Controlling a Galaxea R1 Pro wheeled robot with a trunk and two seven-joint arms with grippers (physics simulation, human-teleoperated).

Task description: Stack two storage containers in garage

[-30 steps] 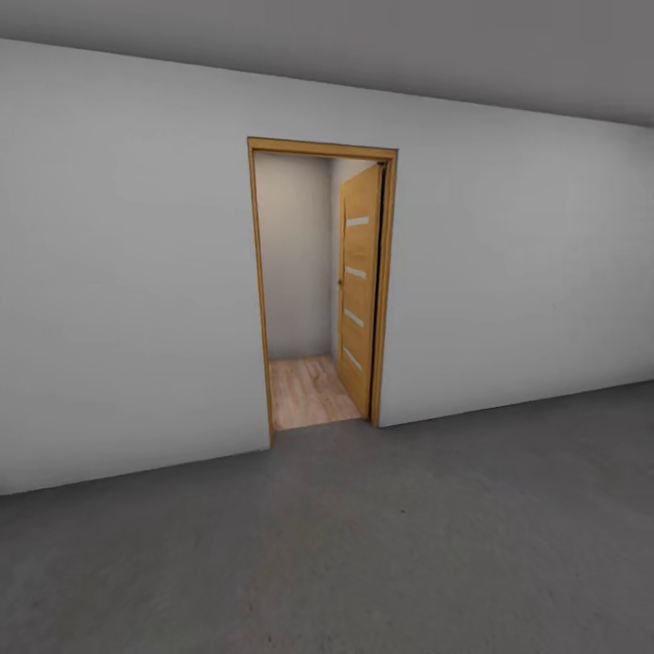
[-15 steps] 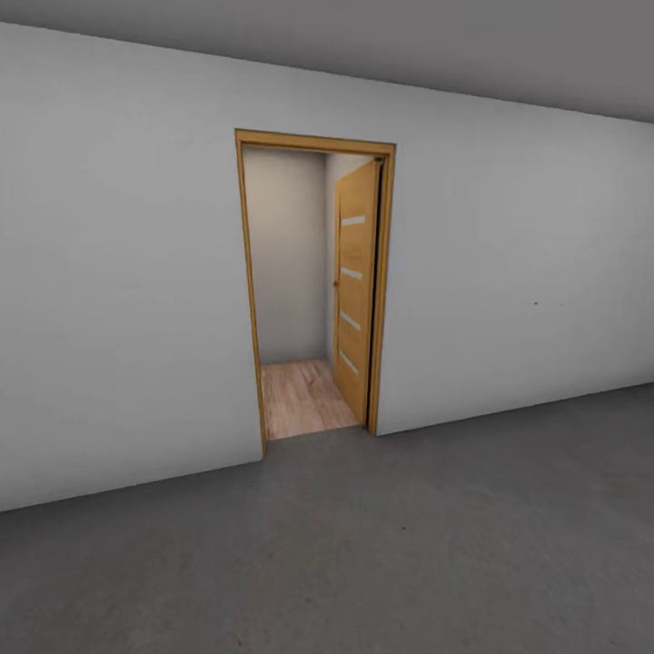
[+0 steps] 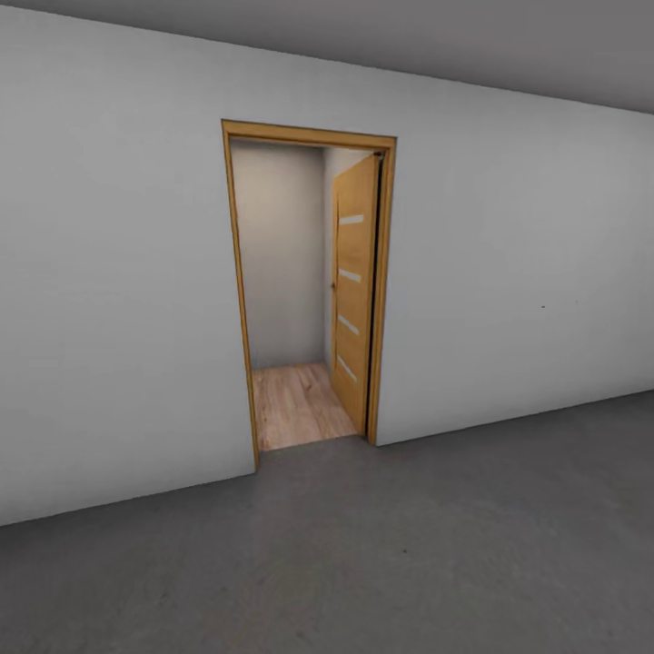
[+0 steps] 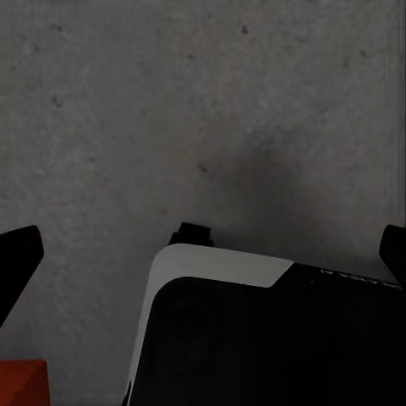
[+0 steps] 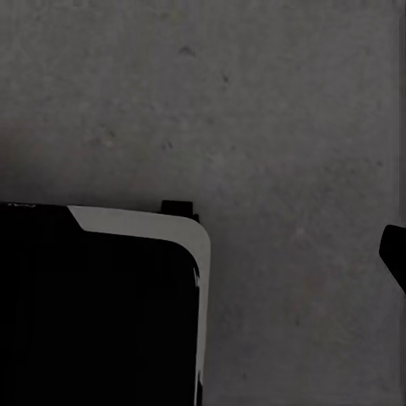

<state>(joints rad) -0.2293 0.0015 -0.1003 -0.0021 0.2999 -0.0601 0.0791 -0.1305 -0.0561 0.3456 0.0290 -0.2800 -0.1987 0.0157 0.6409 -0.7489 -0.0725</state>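
I am in the garage, facing a white-grey wall (image 3: pixel 118 300) with an open doorway (image 3: pixel 291 291). The dark grey concrete floor (image 3: pixel 363 554) stretches in front of me. In the left wrist view an orange-red corner of a storage container (image 4: pixel 21 382) lies on that floor beside my dark base (image 4: pixel 254 338). My left gripper (image 4: pixel 207 252) hangs over the floor, open and holding nothing, its black fingertips (image 4: pixel 19 258) far apart. My right gripper (image 5: pixel 203 254) also hangs over bare floor, one black fingertip (image 5: pixel 394 254) showing at the picture's edge, nothing held.
The wooden door (image 3: pixel 354 291) with pale glass strips is swung inward against the right side of its wood frame (image 3: pixel 238 300). Beyond it lie a light wood plank floor (image 3: pixel 295 404) and a narrow passage wall. My base (image 5: pixel 101 304) sits under both arms.
The whole head view has shifted: the doorway has grown larger and slid slightly left and lower, so the camera has moved closer to it. Nothing else has moved.
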